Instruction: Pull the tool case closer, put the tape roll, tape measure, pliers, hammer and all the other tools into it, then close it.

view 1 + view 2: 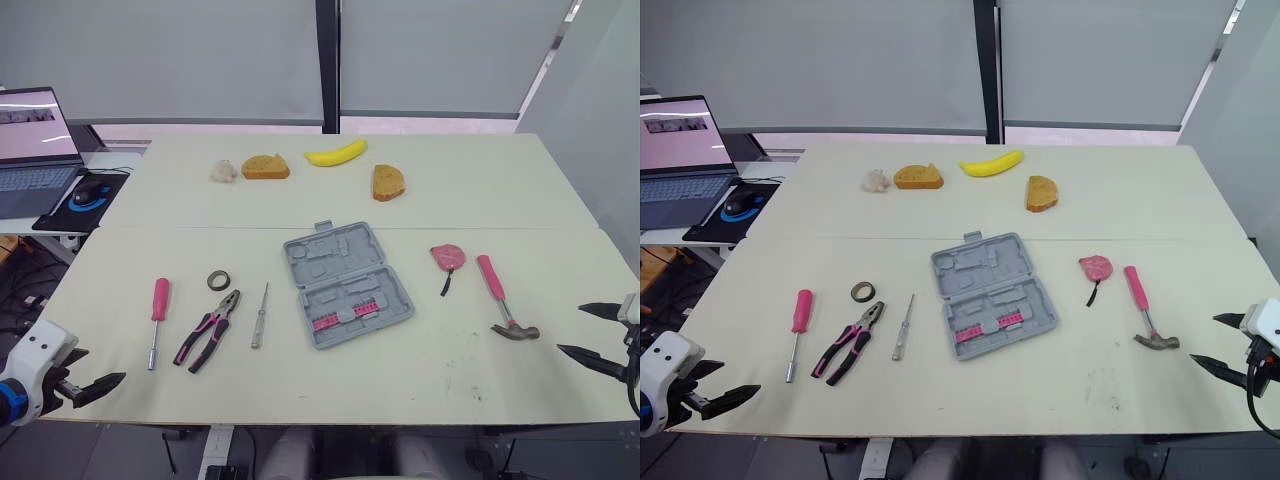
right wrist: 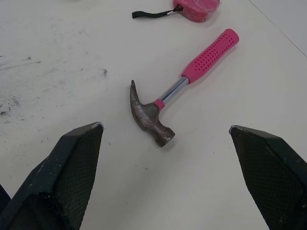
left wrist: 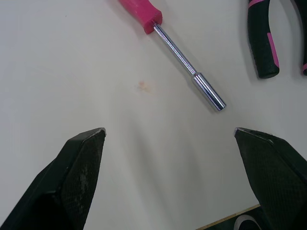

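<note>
An open grey tool case lies at the table's middle with pink bits in one half. To its left lie a slim screwdriver, pink-and-black pliers, a dark tape roll and a pink-handled nut driver. On the case's right are a pink tape measure and a pink-handled hammer. My left gripper hovers open at the near left corner, short of the nut driver. At the near right edge my right gripper is open, with the hammer just ahead of it.
A banana, two bread pieces and a small pale lump lie at the table's far side. A laptop and a mouse sit on a side desk at the far left.
</note>
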Tool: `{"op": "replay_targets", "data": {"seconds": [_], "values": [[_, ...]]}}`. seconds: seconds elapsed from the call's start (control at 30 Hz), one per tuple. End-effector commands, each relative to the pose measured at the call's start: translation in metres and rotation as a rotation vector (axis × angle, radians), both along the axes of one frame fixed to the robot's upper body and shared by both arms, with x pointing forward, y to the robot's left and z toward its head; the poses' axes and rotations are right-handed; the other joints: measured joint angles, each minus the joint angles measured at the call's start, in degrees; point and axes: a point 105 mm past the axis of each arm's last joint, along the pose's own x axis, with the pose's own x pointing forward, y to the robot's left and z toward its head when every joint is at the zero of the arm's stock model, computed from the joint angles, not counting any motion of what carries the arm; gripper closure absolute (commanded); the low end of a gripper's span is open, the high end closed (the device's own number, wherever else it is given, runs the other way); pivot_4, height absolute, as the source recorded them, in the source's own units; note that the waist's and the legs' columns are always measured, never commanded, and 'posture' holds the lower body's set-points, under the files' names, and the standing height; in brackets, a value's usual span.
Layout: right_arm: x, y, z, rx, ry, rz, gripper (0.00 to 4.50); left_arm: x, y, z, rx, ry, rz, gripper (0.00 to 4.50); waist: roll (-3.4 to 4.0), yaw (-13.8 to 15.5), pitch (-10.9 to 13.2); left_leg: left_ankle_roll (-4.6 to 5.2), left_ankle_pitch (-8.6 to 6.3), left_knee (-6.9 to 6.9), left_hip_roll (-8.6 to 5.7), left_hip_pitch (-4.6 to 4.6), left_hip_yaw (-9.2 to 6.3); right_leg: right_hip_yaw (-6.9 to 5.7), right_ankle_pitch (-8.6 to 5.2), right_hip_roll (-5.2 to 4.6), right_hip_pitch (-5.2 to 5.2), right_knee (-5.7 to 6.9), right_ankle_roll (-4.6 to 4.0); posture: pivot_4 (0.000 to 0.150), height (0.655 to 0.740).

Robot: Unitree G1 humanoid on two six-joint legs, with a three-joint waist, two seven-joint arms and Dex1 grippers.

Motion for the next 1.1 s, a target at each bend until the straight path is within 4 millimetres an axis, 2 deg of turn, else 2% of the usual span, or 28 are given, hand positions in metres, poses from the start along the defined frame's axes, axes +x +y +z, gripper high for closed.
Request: {"op": "replay_targets", "data": {"seconds": [0.03, 0.27, 0.5, 0.8, 1.1], "values": [[0.000, 0.002, 0.005, -0.015, -0.026, 0.017, 0.00, 0.003, 0.007, 0.018, 0.036, -0.043, 0.004, 0.04, 0.00, 0.00, 0.00, 0.00, 0.00, 0.00, 0.00, 0.00, 0.00, 0.00, 0.00, 0.00, 0.00, 0.00, 0.00, 0.150, 0.7361], [-0.001, -0.002, 0.001, -0.025, -0.024, -0.004, 0.00, 0.006, 0.010, 0.018, 0.079, -0.058, -0.002, 0.04, 0.00, 0.01, 0.00, 0.00, 0.00, 0.00, 0.00, 0.00, 0.00, 0.00, 0.00, 0.00, 0.00, 0.00, 0.00, 0.150, 0.7361], [0.000, -0.001, 0.000, -0.010, -0.034, -0.020, 0.00, 0.011, 0.005, 0.021, 0.012, -0.110, -0.012, 0.04, 0.00, -0.01, 0.00, 0.00, 0.00, 0.00, 0.00, 0.00, 0.01, 0.01, 0.00, 0.00, 0.00, 0.00, 0.00, 0.150, 0.7361], [-0.002, -0.001, 0.000, -0.017, -0.055, -0.025, 0.00, 0.002, 0.004, 0.014, -0.018, -0.097, 0.016, 0.04, 0.00, 0.00, 0.00, 0.00, 0.00, -0.02, 0.00, 0.00, 0.01, 0.01, 0.00, 0.00, -0.01, 0.00, 0.00, 0.150, 0.7361], [-0.002, -0.004, 0.003, -0.039, -0.064, -0.038, 0.00, -0.005, -0.005, 0.008, -0.072, -0.065, 0.012, 0.04, 0.00, -0.01, 0.00, 0.00, 0.00, -0.01, 0.00, 0.01, 0.02, 0.02, 0.00, 0.00, -0.01, 0.00, 0.00, 0.150, 0.7361]]}}
